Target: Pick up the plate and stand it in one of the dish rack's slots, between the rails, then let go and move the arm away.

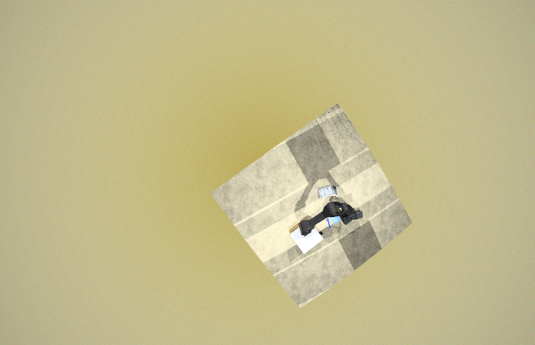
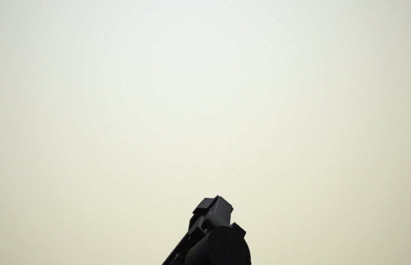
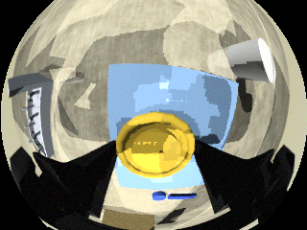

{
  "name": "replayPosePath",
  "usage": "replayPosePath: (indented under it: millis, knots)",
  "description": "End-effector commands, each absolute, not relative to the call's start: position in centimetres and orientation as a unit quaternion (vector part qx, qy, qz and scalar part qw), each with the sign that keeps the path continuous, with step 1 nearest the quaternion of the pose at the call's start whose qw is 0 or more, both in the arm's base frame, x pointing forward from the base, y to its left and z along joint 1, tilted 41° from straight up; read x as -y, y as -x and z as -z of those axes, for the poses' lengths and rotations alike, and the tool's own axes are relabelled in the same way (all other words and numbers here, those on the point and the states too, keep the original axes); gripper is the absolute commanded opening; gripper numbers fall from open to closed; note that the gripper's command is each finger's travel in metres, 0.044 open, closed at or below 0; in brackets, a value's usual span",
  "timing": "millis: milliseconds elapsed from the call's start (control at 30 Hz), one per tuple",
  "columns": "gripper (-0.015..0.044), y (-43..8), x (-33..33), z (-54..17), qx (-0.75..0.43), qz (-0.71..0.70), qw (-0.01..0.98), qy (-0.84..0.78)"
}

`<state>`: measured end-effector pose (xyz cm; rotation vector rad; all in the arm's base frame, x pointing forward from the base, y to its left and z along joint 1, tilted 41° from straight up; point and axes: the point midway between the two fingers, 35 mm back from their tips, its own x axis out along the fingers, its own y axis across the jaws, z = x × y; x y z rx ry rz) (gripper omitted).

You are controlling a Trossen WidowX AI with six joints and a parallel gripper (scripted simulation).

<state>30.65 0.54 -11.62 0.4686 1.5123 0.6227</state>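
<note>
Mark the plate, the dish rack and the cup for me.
plate [image 3: 155, 148]: wrist view, centre of the yellow dish.
dish rack [image 3: 35, 118]: wrist view, on its rails at left.
cup [image 3: 251, 60]: wrist view, on its side wall, upper right.
</note>
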Motion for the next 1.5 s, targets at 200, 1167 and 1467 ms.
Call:
replayPosePath:
  millis: [200, 1167, 1467]
  knots:
    - [0.0277, -30.7, -0.6, 11.6, -0.667, -0.276, 0.660, -0.210]
    - [0.0000, -32.6, 10.0, 0.2, -0.668, -0.272, 0.661, -0.207]
    - [0.0000, -32.6, 10.9, -1.3, -0.671, -0.265, 0.658, -0.215]
